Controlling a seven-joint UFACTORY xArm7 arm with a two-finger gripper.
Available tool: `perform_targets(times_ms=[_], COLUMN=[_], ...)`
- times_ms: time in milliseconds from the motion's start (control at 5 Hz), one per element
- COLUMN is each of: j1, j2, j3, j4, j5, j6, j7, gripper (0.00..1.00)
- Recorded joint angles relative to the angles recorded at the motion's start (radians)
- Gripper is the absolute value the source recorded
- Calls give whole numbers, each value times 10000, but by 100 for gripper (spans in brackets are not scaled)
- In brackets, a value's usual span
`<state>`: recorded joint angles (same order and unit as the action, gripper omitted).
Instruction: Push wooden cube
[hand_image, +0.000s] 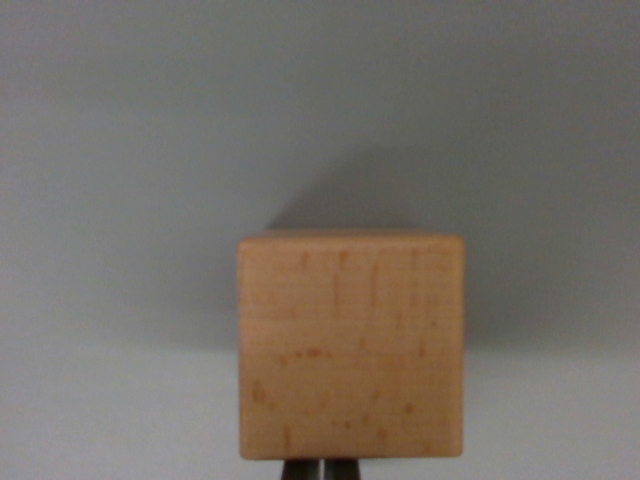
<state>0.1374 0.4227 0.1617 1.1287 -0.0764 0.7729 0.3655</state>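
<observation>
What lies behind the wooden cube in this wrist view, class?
Behind the wooden cube only the plain grey surface and the cube's shadow show. Whatever sits directly behind the cube is covered. Dark gripper tips peek below it.

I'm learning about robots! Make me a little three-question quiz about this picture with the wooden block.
1. True or false: the wooden cube rests on a plain grey surface.
2. Where do the dark tips of the end effector show? A) above the cube B) at the bottom edge, just below the cube C) at the wrist view's left edge
3. Fill in: the cube's shadow falls above it and toward the wrist view's ____.

Key: 1 true. 2 B. 3 right.
</observation>
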Motion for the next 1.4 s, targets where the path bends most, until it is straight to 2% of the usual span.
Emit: perform_targets(times_ms=[200,400,600,800,1400], j1=[0,-7,-7,-12,-15], j2=[0,205,205,355,439], j3=[0,-38,-38,-66,-82], j4=[0,308,308,534,661], j5=[0,-35,-35,-61,-75], j6=[0,106,106,184,228], j7=[0,-30,-30,-52,-64], gripper=[100,100,100,100,100])
